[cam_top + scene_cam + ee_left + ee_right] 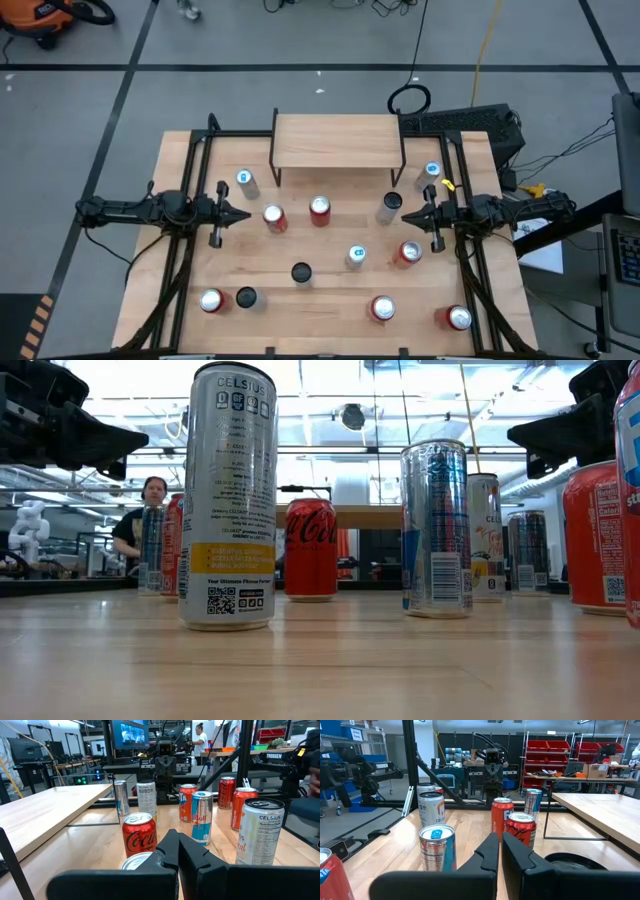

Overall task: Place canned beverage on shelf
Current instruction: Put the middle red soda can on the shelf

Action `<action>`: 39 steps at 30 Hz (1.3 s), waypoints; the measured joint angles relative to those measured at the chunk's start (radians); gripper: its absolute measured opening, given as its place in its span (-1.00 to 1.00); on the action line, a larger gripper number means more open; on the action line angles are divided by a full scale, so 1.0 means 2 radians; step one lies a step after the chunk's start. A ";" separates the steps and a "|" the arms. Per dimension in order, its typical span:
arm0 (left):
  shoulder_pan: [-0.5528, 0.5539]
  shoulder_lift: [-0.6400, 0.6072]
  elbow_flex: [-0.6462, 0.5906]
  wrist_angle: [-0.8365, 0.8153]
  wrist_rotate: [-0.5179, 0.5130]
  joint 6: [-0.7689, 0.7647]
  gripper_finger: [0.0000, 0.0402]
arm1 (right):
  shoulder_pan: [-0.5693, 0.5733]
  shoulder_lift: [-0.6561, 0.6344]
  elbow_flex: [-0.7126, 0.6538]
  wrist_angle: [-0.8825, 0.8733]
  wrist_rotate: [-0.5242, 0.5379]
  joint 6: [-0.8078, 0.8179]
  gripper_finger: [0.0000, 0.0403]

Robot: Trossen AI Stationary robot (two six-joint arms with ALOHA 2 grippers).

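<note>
The shelf (338, 140), a low light-wood top on thin black legs, stands at the table's far middle with nothing on it. It also shows in the left wrist view (45, 810) and the right wrist view (605, 812). Several cans stand upright on the tabletop, among them a red cola can (274, 218), a second red can (320, 210), a dark can (389, 207) and a blue-and-silver can (356, 256). My left gripper (245, 214) hovers shut at the left, pointing level toward the cola can (140, 835). My right gripper (408, 215) hovers shut at the right, beside the dark can.
More cans stand near the front edge: red ones (382, 308) (458, 318), a black one (246, 297) and a silver-topped one (211, 300). A tall white can (228, 495) is close to the low camera. A black frame (190, 150) runs along both sides. A person (140, 510) is beyond the table.
</note>
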 joint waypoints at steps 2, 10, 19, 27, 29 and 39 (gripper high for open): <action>0.000 0.000 0.000 0.000 0.000 0.000 -1.00 | 0.000 0.000 0.000 0.000 0.000 0.000 -1.00; 0.000 0.000 0.000 0.000 0.000 0.000 -1.00 | 0.000 0.002 0.006 0.002 0.014 -0.003 -1.00; 0.000 0.000 0.000 0.000 0.000 0.000 -1.00 | 0.000 0.057 0.064 -0.017 0.017 -0.016 -1.00; 0.000 0.000 0.000 0.000 0.000 0.000 -1.00 | 0.000 0.142 0.169 -0.062 0.015 -0.019 -1.00; 0.000 0.000 0.000 0.000 0.000 0.000 -1.00 | 0.000 0.161 0.196 -0.078 0.014 -0.017 -1.00; 0.000 0.000 0.000 0.000 0.000 0.000 -1.00 | 0.000 0.217 0.288 -0.100 0.012 -0.017 -1.00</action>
